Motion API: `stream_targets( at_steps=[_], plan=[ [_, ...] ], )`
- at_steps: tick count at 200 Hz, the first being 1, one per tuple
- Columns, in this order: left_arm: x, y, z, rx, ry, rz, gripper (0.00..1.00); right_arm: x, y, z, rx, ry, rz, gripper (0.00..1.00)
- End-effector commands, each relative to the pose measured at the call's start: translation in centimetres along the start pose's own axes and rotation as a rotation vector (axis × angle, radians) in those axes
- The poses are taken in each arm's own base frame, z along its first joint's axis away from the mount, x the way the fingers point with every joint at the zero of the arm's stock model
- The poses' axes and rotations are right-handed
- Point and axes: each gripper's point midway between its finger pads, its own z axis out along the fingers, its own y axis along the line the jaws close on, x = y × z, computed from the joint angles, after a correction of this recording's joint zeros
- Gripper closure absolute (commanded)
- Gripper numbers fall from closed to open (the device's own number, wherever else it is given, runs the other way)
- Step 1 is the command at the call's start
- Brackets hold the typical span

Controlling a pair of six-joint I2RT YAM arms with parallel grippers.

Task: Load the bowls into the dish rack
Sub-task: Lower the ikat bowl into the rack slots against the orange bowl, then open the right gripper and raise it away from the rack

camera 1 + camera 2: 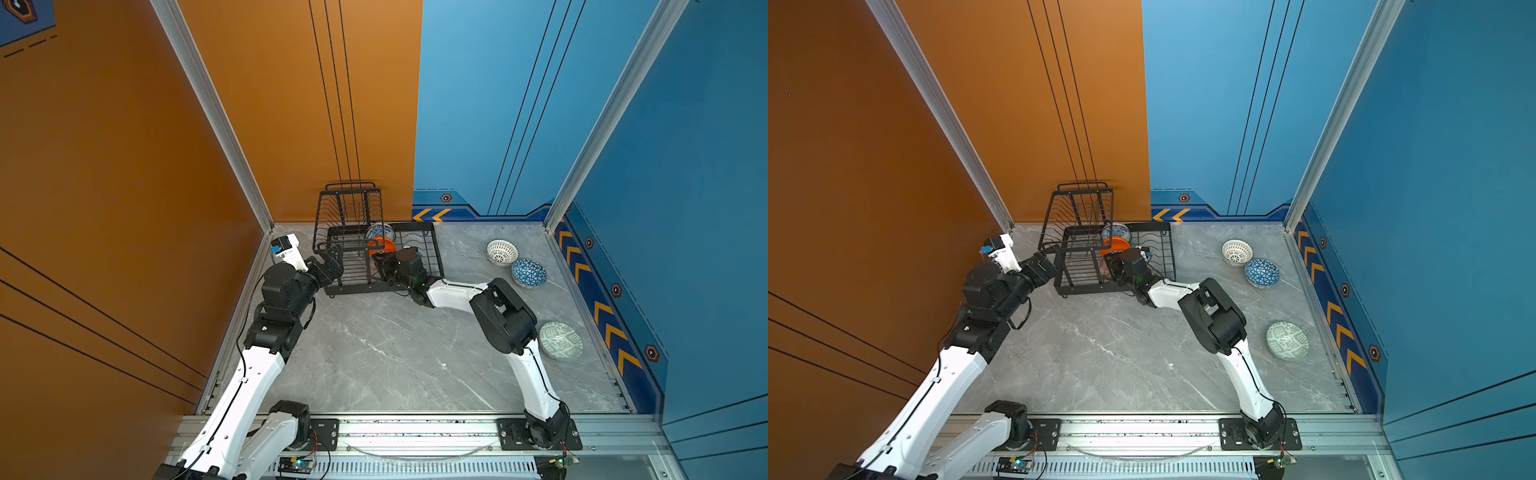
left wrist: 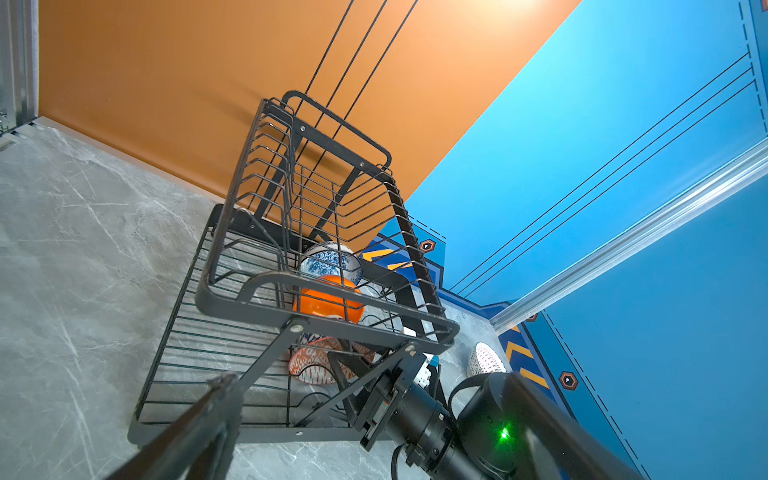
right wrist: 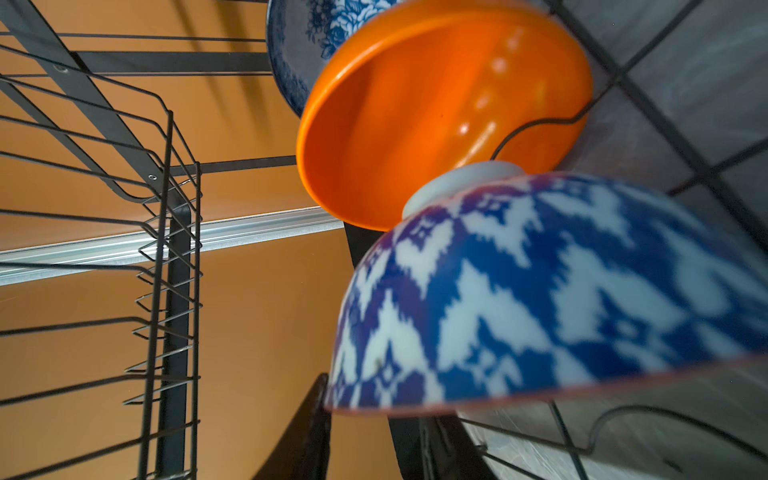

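**Three bowls in the rack, three loose on the worktop**

Grey marble worktop seen whole only from above. Black metal wire dish rack at its far edge, left of centre, with the raised basket tier over the left half of the flat lower tray. In the right wrist view, only a few posts and wires of it.

Left gripper at the rack's near left corner, jaws spread wide, nothing visible between them. Two blurred fingers in the left wrist view; contact with the rack not decidable.

Right gripper reaching into the lower tray from the near side, fingertips masked by wires from above. One dark finger just beside the rim of the small round orange-red, blue and white geometric bowl, the second finger partly hidden behind it. Clamped or released: impossible to tell.

Geometric bowl on edge in the tray, nearest the front, blurred and cropped up close. Behind it the plain glossy orange bowl, then the blue-white floral bowl, both on edge.

Toward the far right corner, tipped white lattice-patterned bowl and blue triangle-patterned bowl just beside each other, contact unclear. Of the loose bowls, only the lattice one visible from the left wrist.

Nearer the front along the right edge, pale green patterned bowl, one side covered by the right arm's elbow in a top view.
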Motion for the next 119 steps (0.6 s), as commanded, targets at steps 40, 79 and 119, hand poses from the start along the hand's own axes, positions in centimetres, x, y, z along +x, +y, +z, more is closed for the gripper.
stream_targets(
  at_steps=[40,79,119],
  plan=[
    [-0.3,0.0,0.0,0.013,-0.018,0.001,0.02,0.5,1.0,-0.7,0.016,0.025,-0.039,0.62],
    [-0.3,0.0,0.0,0.014,-0.019,0.002,0.02,0.5,1.6,-1.2,0.017,0.02,-0.062,0.51],
    [-0.4,-0.2,-0.2,0.018,-0.022,0.003,0.02,-0.5,1.6,-1.6,0.015,0.003,-0.057,0.49]
  ],
)
